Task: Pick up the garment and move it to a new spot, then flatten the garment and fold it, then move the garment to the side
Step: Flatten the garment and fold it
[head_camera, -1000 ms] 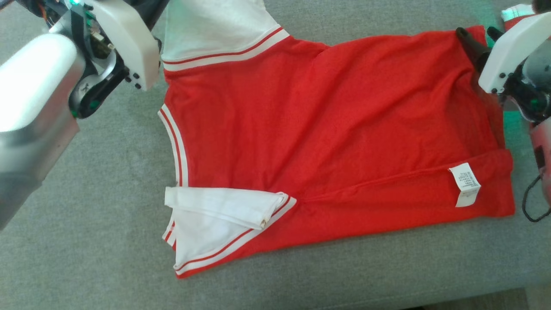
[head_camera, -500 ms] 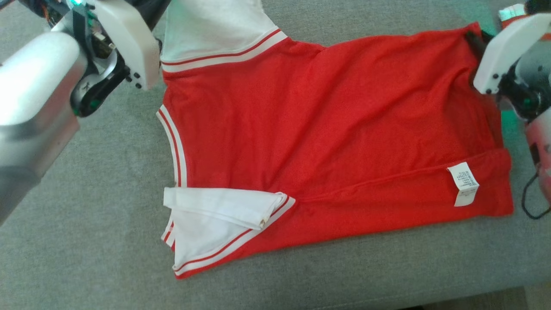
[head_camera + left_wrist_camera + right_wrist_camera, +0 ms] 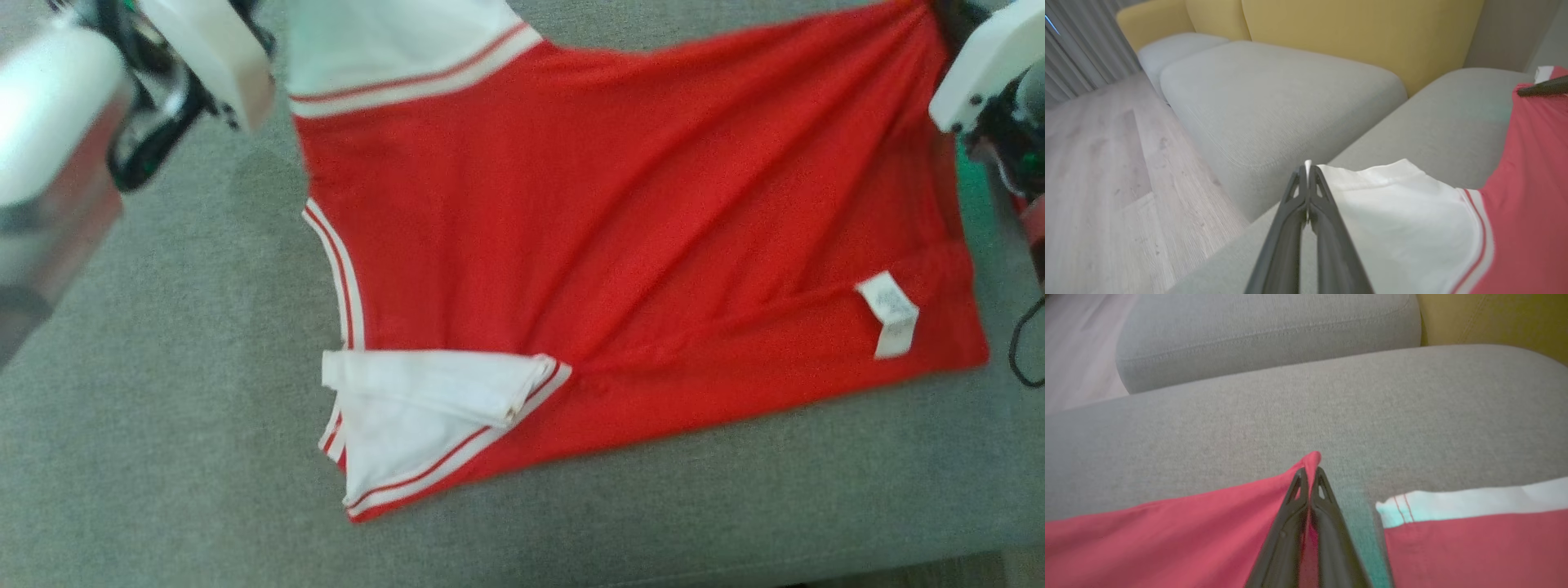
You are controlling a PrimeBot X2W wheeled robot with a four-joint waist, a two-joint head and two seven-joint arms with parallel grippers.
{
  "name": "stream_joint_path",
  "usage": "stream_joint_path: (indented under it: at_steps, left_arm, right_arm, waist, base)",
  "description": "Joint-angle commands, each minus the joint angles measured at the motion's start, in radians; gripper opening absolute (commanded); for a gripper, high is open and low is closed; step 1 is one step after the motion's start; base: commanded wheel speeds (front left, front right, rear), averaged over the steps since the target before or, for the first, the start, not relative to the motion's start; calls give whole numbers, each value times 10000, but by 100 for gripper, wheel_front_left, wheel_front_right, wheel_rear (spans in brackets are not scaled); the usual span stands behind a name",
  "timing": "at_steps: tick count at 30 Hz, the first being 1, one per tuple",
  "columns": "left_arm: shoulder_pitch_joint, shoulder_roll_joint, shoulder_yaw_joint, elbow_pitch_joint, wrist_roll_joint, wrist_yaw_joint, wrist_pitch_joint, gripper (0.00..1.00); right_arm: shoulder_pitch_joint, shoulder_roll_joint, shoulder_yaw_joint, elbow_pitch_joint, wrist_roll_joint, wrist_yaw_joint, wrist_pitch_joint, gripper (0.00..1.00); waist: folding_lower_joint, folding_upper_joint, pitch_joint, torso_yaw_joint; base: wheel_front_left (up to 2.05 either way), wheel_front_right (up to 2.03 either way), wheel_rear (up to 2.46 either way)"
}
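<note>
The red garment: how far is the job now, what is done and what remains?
Done: the garment lies spread on the grey cushion, its near sleeve already turned in. In hand: the left gripper pinches the far white sleeve and the right gripper the far red corner, probably to fold. Left: the folds and the move aside.

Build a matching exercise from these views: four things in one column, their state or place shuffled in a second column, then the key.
Column one:
1. left hand
2. right hand
3. care label
4. near sleeve

Column two:
A. white, folded over on itself
B. shut on a red corner of the shirt
C. lying on red cloth near the hem
D. shut on the edge of the far white sleeve

Pairs: 1-D, 2-B, 3-C, 4-A.
</note>
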Motion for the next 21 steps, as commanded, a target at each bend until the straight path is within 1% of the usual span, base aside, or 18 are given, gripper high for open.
stream_joint_path:
  at_steps: [1,4,8,13,16,21]
  left_arm:
    - [-749,293,562,18,124,105,-375,0]
    - [-862,193,787,323,158,160,-1041,0]
    - [-753,82,829,467,-13,135,-1183,0]
    - [-229,16,805,160,-243,156,-1437,0]
    - [300,139,813,-340,-416,318,-1557,0]
    - [1580,584,803,-1602,-834,810,-1688,0]
  right_arm:
    - [-239,-156,-73,-264,184,-7,-268,0]
    - [-269,-360,-178,-298,516,-7,-689,0]
    - [-134,-583,-175,-440,874,-7,-1011,0]
    - [509,-1053,-96,-818,1473,-7,-1411,0]
    - [1080,-1374,5,-1189,1753,-7,-1628,0]
    - [2234,-1819,96,-1788,2185,-7,-1986,0]
  waist:
    - [-1,0,-8,31]
    - [-1,0,-81,127]
    - [-1,0,-205,226]
    - [-1,0,-529,469]
    - [-1,0,-765,628]
    - [-1,0,-1174,905]
  base:
    - [0,0,0]
    - [0,0,0]
    - [0,0,0]
    - [0,0,0]
    - [0,0,0]
    - [0,0,0]
